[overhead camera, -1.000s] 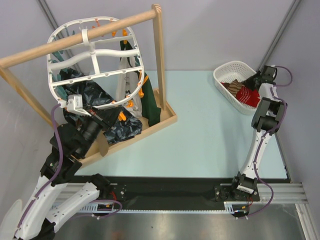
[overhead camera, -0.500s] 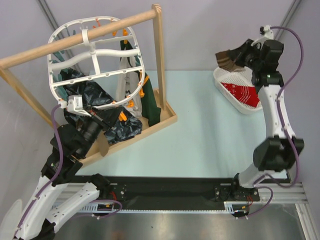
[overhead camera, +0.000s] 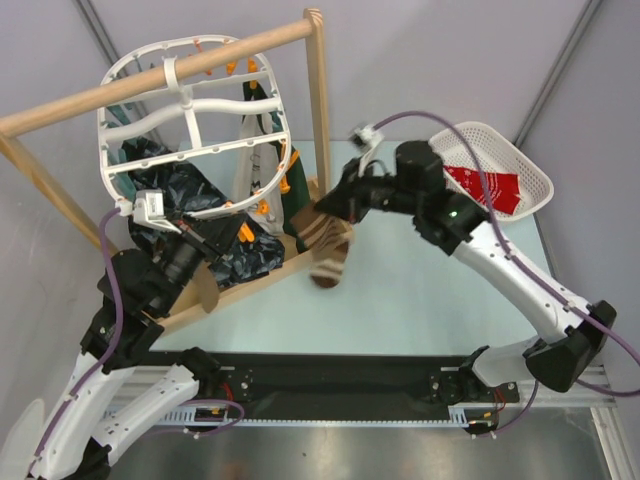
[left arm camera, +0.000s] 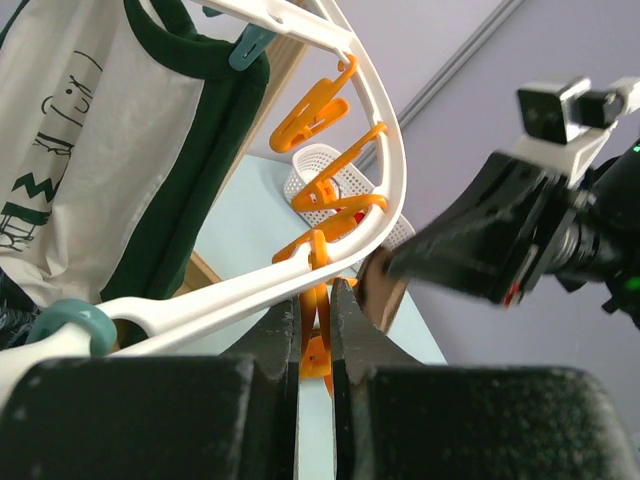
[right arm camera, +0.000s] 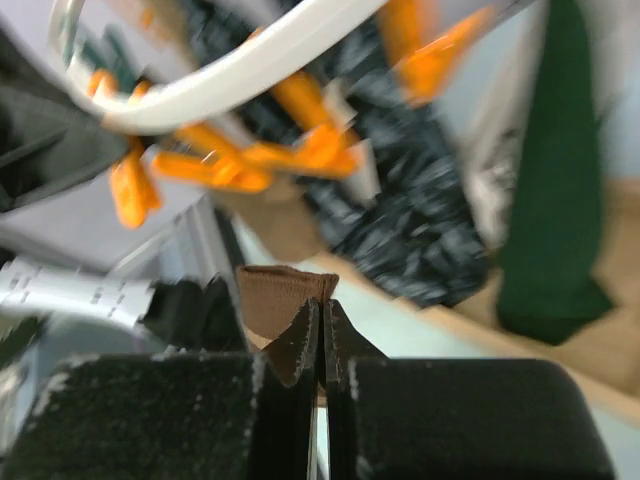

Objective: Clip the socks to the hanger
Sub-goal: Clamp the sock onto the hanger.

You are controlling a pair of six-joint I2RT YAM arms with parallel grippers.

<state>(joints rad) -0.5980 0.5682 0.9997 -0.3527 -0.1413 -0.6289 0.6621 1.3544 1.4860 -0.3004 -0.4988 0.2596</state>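
**A:** What is nearest to us, at the low rim of the hanger [overhead camera: 170,75]?

**B:** The left fingers [left arm camera: 288,330]. They are almost closed and pinch 1 orange clip [left arm camera: 316,345] that hangs just under the rim. I think they squeeze its handles so that its mouth opens for a sock.

**A:** And the sock, where is it?

**B:** The brown sock [overhead camera: 330,250] hangs to the right of the hanger, a little lower than its rim, above the tabletop [overhead camera: 420,290]. The right fingers [right arm camera: 310,340] are pressed together on its folded cuff, so the soft body falls free and the cuff points towards the clips. It is knitted fabric, brown with cream stripes, limp and slightly curved.

**A:** Is it touching the clip?

**B:** Not yet, I judge. The cuff is near the held clip but apart from it.

**A:** How is the hanger made?

**B:** It is hard white plastic, an oval lattice with thin curved bars, and its hook sits over the wooden pole [overhead camera: 130,92]. Small orange clips line its rim.

**A:** And further away?

**B:** Far right of the hanger is a white mesh basket [overhead camera: 500,135] with 1 red sock [overhead camera: 487,187] inside.
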